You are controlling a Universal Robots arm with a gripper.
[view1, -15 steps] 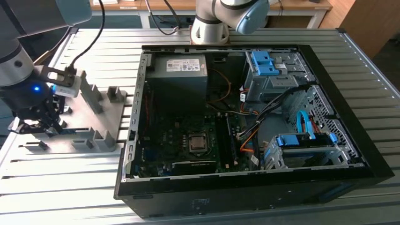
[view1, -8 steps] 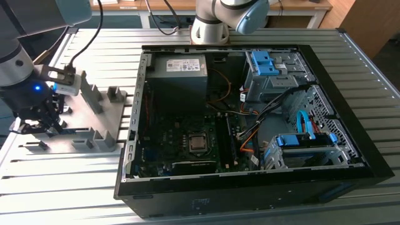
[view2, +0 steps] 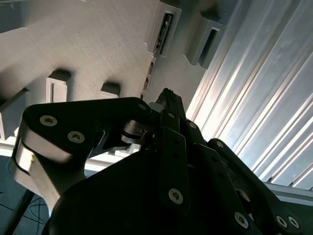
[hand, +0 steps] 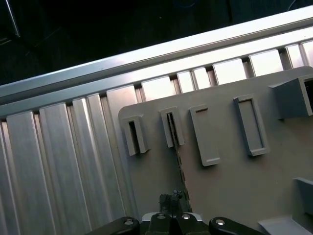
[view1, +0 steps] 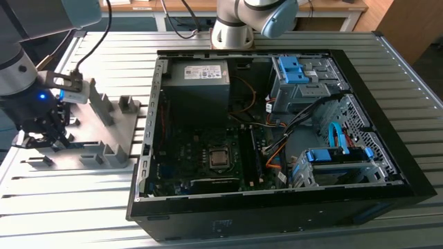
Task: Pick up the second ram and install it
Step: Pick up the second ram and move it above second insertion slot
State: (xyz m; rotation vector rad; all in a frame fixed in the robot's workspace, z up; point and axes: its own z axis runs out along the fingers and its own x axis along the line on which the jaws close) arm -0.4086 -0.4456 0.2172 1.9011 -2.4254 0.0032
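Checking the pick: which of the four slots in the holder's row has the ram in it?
The second slot from the rounded corner of the holder: the second ram stands edge-on in it; the others look empty.

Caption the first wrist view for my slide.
Claw at one end of the memory stick, which stands on edge in the grey holder on the slatted metal table.
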